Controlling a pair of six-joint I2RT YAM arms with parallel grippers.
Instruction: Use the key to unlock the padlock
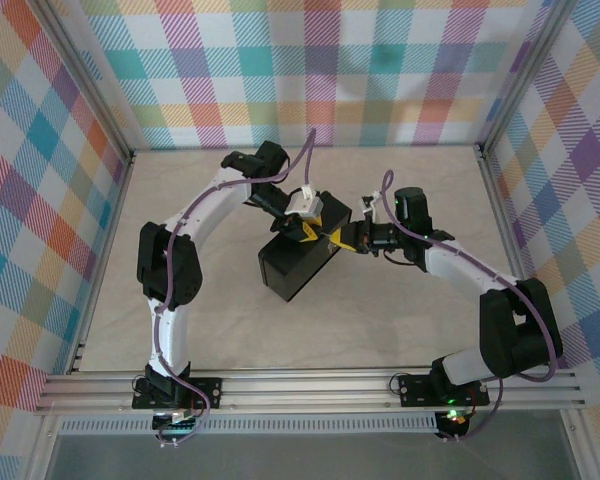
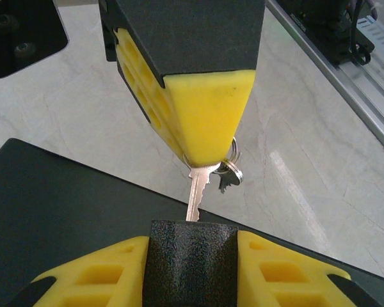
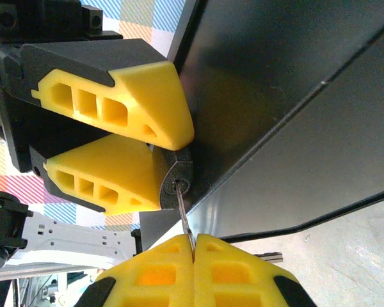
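**Left wrist view.** The left hand, at the bottom edge, is partly closed, its 2 yellow fingers clamped on either side of the padlock, a dark textured block at lower centre. The key stands at centre, with its blade tip meeting the top of the padlock. A small key ring hangs just beside the key's head. The right hand, reaching in from the top, is closed fully on the key's head.

**Right wrist view.** The key's blade ends at the padlock's keyhole, left of centre.

**Top view.** Both hands meet over the black box at the centre of the bench.
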